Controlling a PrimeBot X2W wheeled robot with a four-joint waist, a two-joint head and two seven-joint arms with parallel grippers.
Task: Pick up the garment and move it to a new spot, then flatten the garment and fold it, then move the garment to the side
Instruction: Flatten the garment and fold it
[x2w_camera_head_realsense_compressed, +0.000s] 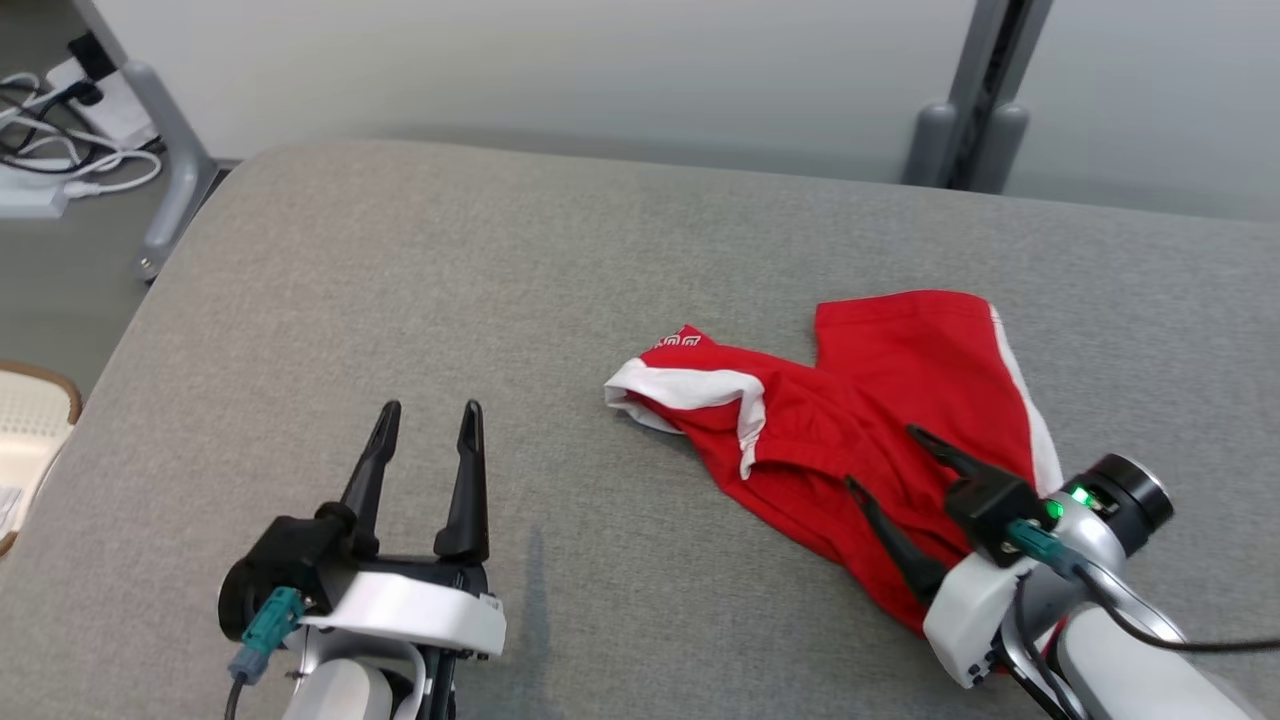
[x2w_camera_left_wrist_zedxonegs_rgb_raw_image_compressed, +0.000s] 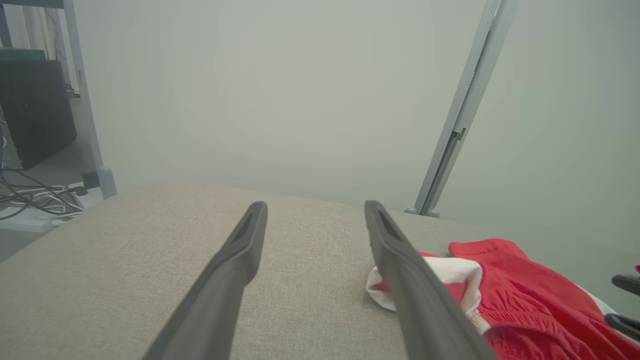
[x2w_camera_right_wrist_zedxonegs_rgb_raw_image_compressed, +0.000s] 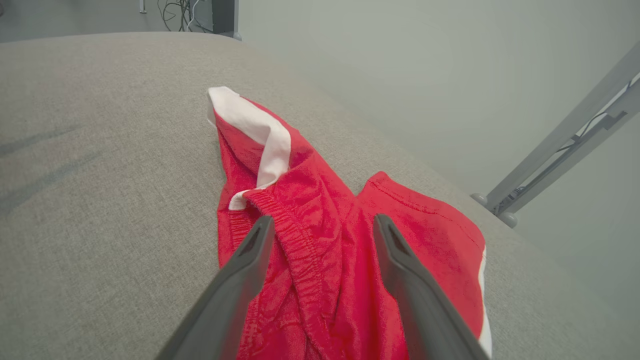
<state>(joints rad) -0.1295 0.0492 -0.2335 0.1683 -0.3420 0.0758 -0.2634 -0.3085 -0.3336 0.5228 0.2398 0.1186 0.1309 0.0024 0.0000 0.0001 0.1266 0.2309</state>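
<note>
Right gripper has its fingers spread wide, low over the near part of the red garment and pinching nothing. The left gripper is spread too, well off to the side over the bare grey cushion. The garment lies crumpled on the cushion's right half - looks light, floppy and not slippery, so I'd grab the bunched elastic waistband between those fingers.

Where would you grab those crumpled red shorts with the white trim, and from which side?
Probably the gathered elastic waistband of the red-and-white fabric shorts: it stands up as a ridge off the grey upholstered surface, so it pinches easily. Come from above on the robot's right, where the right gripper hangs with jaws open astride it.
</note>
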